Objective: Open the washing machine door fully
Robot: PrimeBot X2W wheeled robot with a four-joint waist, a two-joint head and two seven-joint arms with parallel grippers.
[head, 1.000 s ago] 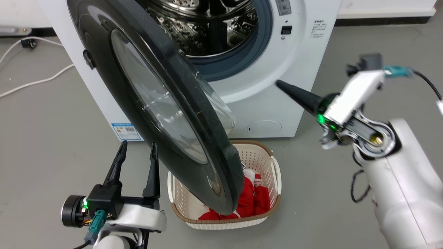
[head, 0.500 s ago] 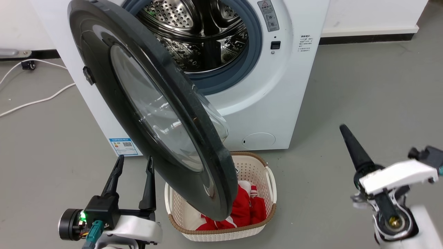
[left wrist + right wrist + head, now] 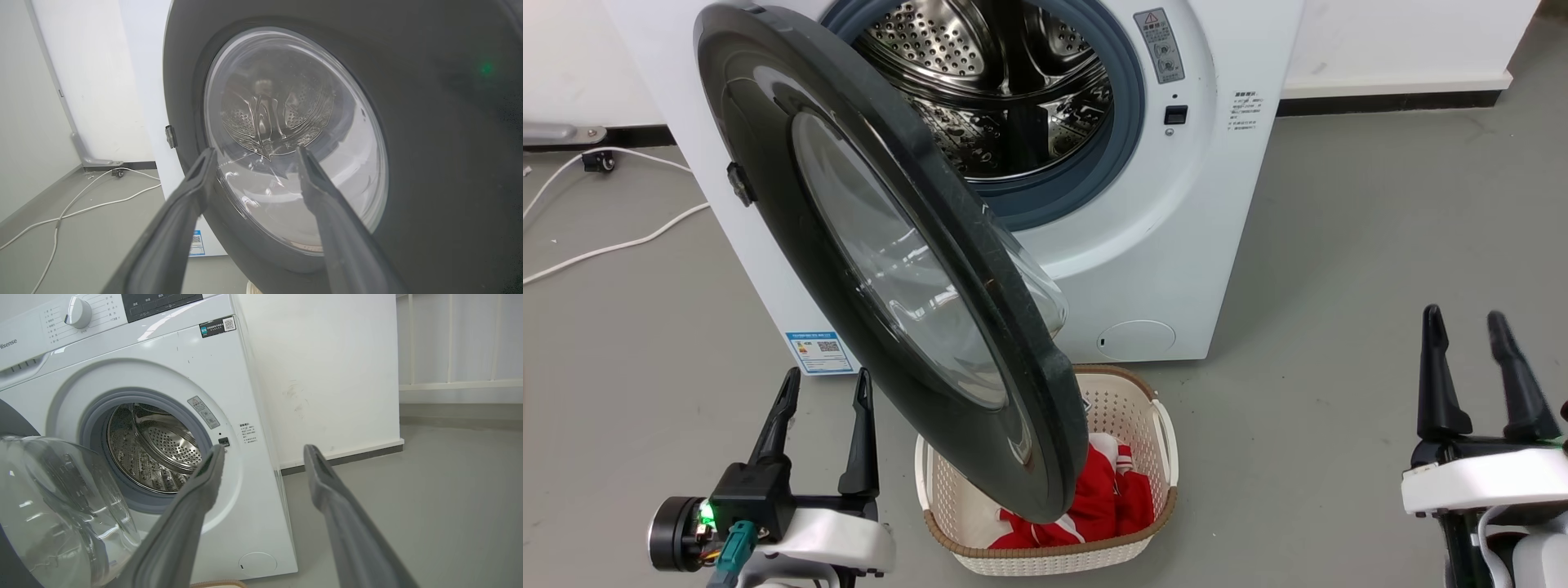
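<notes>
Across the front of the white washing machine, the washing machine door stands swung out on its left-side hinge, roughly square to the cabinet, with its free edge hanging over a laundry basket on the floor. The opening is exposed, but the door looks only part-way through its swing, so the opening step reads as unfinished.

The left gripper hovers near the door's outer face, fingers spread and holding nothing. The right gripper is well apart at the near right, also spread and empty. Neither touches the door.

The next move probably calls for a push on the inner face or free rim, carrying it further left and back toward the machine's side. The left arm appears to sit in that path and may need to clear first.

The door is a broad glossy black disc, faintly dusty along its rim, around a clear bulging glass bowl that mirrors the drum. The steel drum is bright and perforated, ringed by a smooth grey rubber seal. The basket is cream latticed plastic with a brown rim and holds a soft red garment.
</notes>
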